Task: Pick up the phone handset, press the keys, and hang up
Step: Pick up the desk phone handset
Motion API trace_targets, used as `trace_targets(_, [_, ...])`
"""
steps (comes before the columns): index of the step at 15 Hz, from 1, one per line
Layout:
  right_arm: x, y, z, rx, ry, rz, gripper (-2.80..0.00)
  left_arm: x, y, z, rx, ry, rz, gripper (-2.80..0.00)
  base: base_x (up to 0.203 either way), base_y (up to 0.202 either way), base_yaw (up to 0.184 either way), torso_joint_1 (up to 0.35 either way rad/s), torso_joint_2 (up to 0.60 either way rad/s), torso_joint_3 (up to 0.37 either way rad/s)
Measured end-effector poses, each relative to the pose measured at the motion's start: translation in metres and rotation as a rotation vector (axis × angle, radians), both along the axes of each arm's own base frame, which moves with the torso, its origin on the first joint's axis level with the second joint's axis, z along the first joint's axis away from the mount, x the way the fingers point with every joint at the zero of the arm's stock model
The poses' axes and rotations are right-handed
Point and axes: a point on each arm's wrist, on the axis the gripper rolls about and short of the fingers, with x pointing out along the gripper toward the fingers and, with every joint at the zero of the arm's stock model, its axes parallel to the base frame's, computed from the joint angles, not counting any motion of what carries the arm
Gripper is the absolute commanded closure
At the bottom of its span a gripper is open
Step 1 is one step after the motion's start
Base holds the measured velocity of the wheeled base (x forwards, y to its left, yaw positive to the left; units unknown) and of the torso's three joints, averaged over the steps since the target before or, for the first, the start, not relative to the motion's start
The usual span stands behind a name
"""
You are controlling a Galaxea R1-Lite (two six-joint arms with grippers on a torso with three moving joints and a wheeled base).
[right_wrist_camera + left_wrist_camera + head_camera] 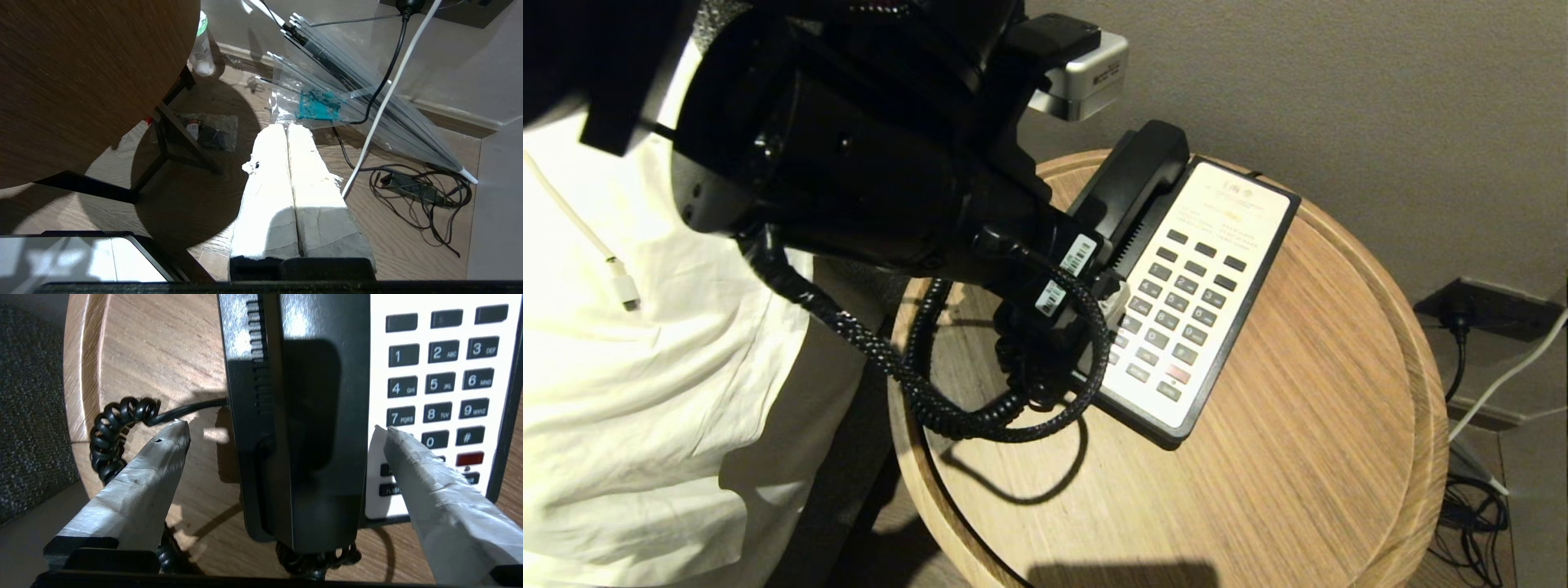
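The left claw [282,437] is spread wide and is poised over the near end of the phone handset [310,428], with one taped finger [155,457] over bare wood on the handset's outer side and the other over the keypad [437,388]; nothing is held. The phone handset is seated in its cradle along the left side of the phone base [1217,302], which lies on the round wooden tabletop [1298,457] near the wall. The coiled cord [114,433] is gathered on the tabletop just beside the near left corner of the base. The step in hand is judged to be the approach for the pickup. For a sound grip, the claw should be lowered squarely until both fingers flank the handset's sides, with the keypad-side finger kept clear of the keys so that none is pressed early. The jaws should be closed only once the handset sits centred between them, and the lift should be made straight upward so the cord is not snagged. The right claw [292,192] is pressed shut and empty, parked low beside the tabletop above the wooden floor [196,196].
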Motion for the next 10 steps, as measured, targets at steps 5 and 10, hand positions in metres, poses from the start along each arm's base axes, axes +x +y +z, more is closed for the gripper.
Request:
trace_targets(5, [0.0000, 0.0000, 0.0000, 0.000, 0.000, 0.000, 0.00, 0.0019, -0.0032, -0.0009, -0.009, 0.000, -0.011, -2.80, 0.000, 0.000, 0.000, 0.000, 0.00, 0.000])
trace_targets(10, [0.0000, 0.0000, 0.0000, 0.000, 0.000, 0.000, 0.00, 0.0025, -0.0034, -0.0005, -0.014, -0.004, -0.011, 0.00, 0.000, 0.000, 0.000, 0.000, 0.00, 0.000])
